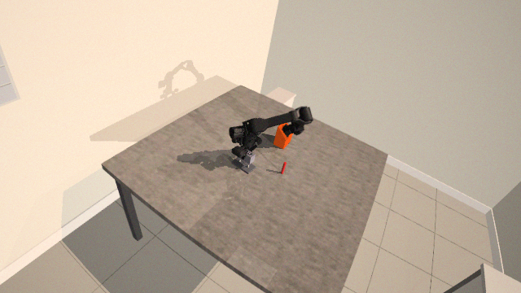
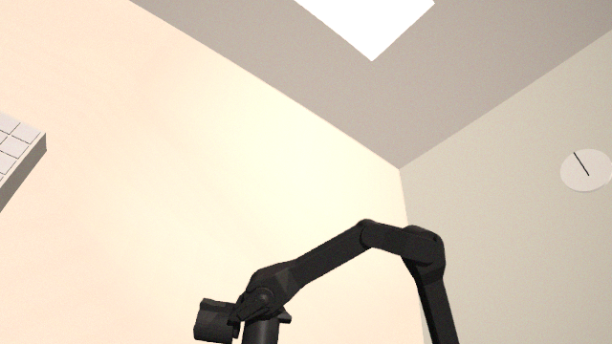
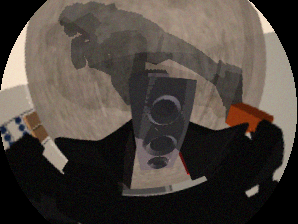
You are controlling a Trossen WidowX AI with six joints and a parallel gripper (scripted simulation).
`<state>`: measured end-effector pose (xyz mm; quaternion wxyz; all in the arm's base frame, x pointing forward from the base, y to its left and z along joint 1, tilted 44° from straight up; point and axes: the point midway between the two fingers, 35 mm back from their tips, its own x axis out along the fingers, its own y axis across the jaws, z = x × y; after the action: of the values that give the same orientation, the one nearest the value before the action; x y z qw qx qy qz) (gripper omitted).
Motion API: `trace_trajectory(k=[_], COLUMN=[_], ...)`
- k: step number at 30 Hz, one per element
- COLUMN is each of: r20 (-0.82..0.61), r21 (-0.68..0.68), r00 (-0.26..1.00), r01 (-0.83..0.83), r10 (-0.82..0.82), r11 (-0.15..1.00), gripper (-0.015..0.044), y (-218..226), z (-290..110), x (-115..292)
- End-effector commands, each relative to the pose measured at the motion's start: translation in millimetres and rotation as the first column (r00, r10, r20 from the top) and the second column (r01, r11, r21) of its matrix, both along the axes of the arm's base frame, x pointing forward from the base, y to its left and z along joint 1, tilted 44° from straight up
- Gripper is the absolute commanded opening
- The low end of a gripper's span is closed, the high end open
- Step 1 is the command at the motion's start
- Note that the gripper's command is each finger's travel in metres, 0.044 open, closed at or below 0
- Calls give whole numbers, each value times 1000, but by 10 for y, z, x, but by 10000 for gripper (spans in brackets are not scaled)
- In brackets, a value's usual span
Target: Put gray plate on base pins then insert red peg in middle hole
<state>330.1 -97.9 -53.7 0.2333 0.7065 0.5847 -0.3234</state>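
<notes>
My gripper [image 1: 246, 154] [image 3: 153, 118] is shut on the gray plate [image 1: 250, 159] [image 3: 175, 88], which shows its three round holes in the wrist view. The plate is over the dark gray base [image 1: 248, 170] on the table. The plate looks tilted in the top view; whether it touches the base or meets the pins cannot be told, as the plate and gripper hide most of them. The red peg [image 1: 283, 168] [image 3: 185, 164] stands upright on the table to the right of the base in the top view. The exterior view shows only the arm's upper links.
An orange block [image 1: 282, 137] [image 3: 250, 118] stands beside the arm's mount on the brown table [image 1: 285, 228]. The arm arches from the mount over to the base. Walls and a tiled floor surround the table.
</notes>
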Motion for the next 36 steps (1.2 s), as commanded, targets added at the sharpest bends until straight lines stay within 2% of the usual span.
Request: trace_trajectory(k=[1,25,35,36], r20=[1,1,10,10], r21=[-2,0,-8,-8], r00=[1000,1000,1000,1000], r01=[-4,-4,-13,-13], r10=[4,4,13,13], r11=[1000,1000,1000,1000], gripper=[0,0,0,26], y=[23,257,243,243], z=[-42,-291,-261,-261], x=[-4,31,48,48])
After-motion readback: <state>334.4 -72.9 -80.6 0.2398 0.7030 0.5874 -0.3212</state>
